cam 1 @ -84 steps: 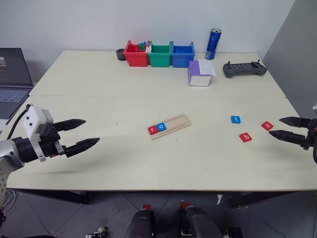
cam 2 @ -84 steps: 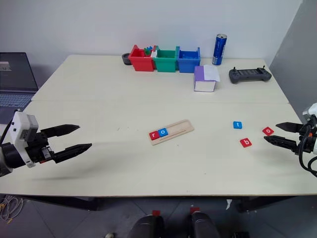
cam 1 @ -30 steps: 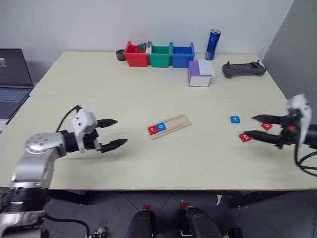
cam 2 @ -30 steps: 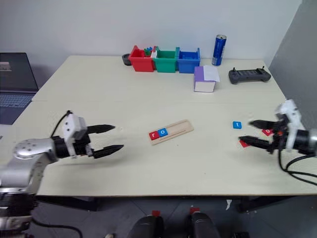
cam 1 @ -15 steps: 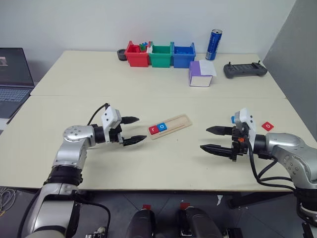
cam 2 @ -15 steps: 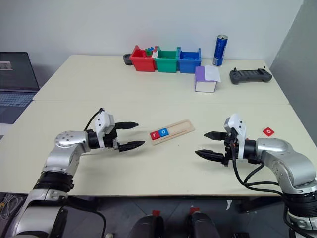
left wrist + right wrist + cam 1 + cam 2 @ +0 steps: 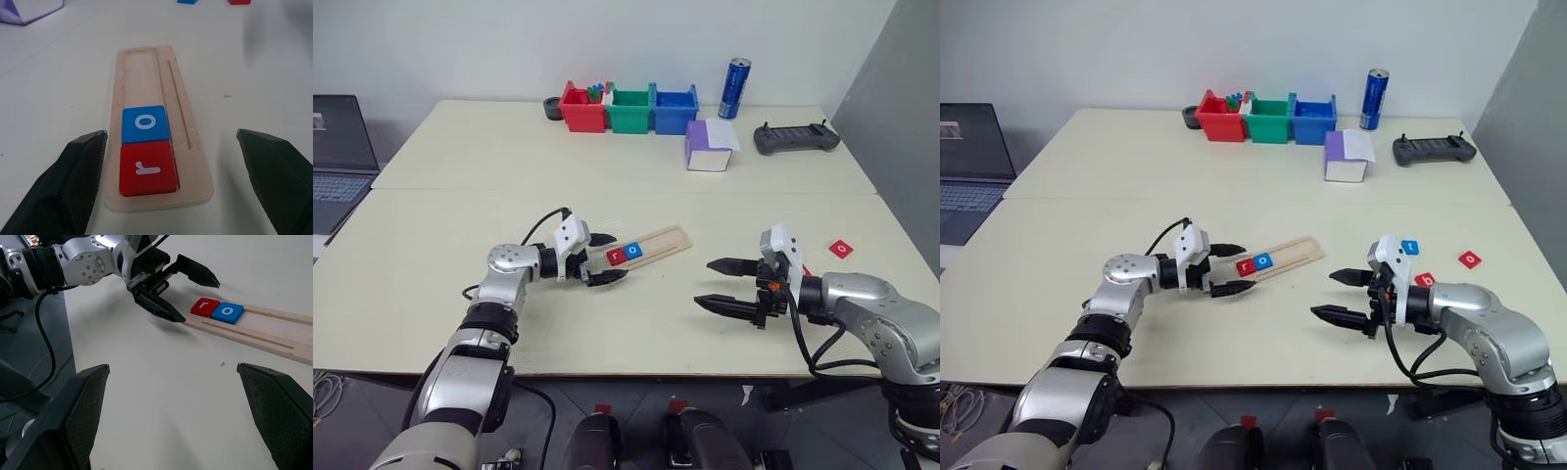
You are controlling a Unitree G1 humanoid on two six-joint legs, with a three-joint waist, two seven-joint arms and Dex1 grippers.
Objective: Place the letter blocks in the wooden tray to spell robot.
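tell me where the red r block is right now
The red r block sits in the wooden tray at its end nearest the robot's left side, touching the blue o block. The open left gripper straddles that end of the tray.

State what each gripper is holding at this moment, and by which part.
Nothing is held. The left gripper stands open by the pale wooden tray's end; the right gripper is open above bare table.

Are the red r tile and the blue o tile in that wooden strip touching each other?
Touching. The left wrist view shows the red r tile and the blue o tile edge to edge in the wooden tray, with no wood visible between them.
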